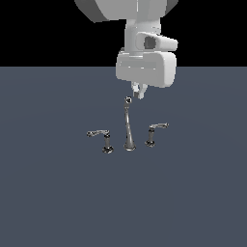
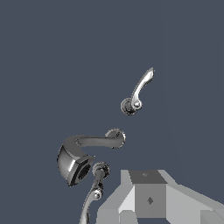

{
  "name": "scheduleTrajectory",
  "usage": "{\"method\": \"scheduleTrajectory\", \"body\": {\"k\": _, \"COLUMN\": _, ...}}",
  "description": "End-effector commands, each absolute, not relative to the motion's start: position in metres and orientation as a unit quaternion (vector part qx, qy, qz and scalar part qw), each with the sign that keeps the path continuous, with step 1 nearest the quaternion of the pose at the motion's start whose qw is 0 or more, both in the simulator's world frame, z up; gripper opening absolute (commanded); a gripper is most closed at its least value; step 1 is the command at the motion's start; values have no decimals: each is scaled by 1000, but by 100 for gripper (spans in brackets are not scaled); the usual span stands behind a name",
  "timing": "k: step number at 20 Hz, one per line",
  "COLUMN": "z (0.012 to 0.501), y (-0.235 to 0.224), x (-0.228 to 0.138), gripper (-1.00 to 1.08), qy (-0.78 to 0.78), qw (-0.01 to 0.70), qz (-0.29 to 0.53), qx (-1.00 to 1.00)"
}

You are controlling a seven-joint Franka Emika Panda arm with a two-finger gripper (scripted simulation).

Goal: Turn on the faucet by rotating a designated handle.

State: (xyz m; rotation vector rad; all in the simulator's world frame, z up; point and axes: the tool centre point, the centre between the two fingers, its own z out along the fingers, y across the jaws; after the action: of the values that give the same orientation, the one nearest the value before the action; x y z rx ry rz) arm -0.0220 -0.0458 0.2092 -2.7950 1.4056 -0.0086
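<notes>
The chrome faucet stands on the grey floor, its tall tapered spout in the middle. The handle, with the shorter lever, sits on its short post at the exterior view's right of the spout. A longer wavy lever handle stands at the left. My gripper hangs just above and slightly right of the spout's ball tip, touching nothing, its fingers together. In the wrist view the spout curves below me. The handle lies close to my fingers, and the other handle is farther off.
The plain dark grey floor stretches around the faucet set. The white arm body hangs over the area behind the spout.
</notes>
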Motion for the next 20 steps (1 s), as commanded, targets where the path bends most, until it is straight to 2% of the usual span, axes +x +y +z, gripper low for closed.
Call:
{"method": "scheduleTrajectory", "body": {"k": 1, "z": 192, "y": -56, "x": -10, "gripper": -100, "qy": 475, "qw": 5, "qz": -3, "qx": -880}}
{"method": "scheduleTrajectory", "body": {"k": 11, "z": 126, "y": -102, "x": 31, "gripper": -100, "qy": 570, "qw": 1, "qz": -2, "qx": -822}}
{"method": "scheduleTrajectory", "body": {"k": 20, "z": 91, "y": -132, "x": 50, "gripper": -100, "qy": 620, "qw": 0, "qz": -1, "qx": -785}}
